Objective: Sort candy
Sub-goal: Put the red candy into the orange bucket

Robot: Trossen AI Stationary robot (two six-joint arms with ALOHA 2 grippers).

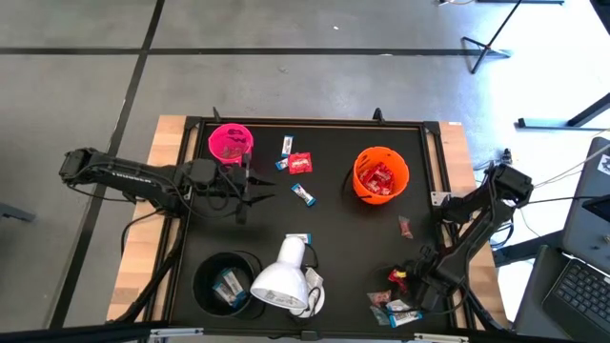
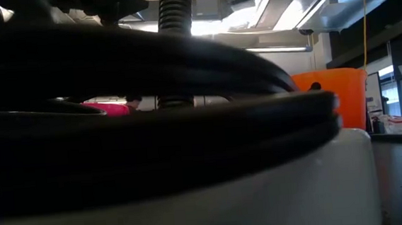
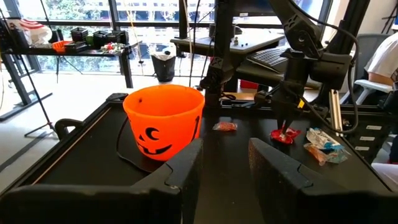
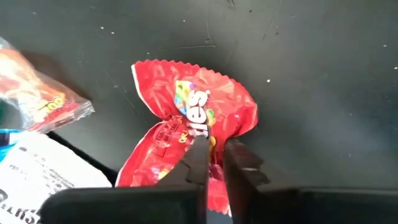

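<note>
A: What is the right gripper [image 4: 213, 163] doing?

B: In its own wrist view the two fingers are pinched nearly together on the crumpled middle of a red candy packet [image 4: 193, 134], which lies on the black counter [image 4: 298, 56]. So it is clenched on that packet. In the high view this gripper [image 1: 412, 274] sits at the lower right of the frame, tip down at the same packet [image 1: 396, 275].

A: And the left gripper?

B: The left gripper [image 3: 225, 163] hangs part-open and holds nothing; its fingers frame bare counter, with the orange cup [image 3: 164, 120] off to the left. From above it [image 1: 255, 191] is in the left half of the frame, just below the pink cup [image 1: 231, 142].

A: What does one view give that another lacks?

B: Only the high view shows the whole spread: red packets inside the orange cup [image 1: 380, 173], loose candy upper centre [image 1: 300, 164], white-and-blue bars lower right [image 1: 400, 312], the black cup [image 1: 227, 282] and the white lamp head [image 1: 282, 279]. The low view is mostly blocked by a dark cable [image 2: 151, 109].
</note>
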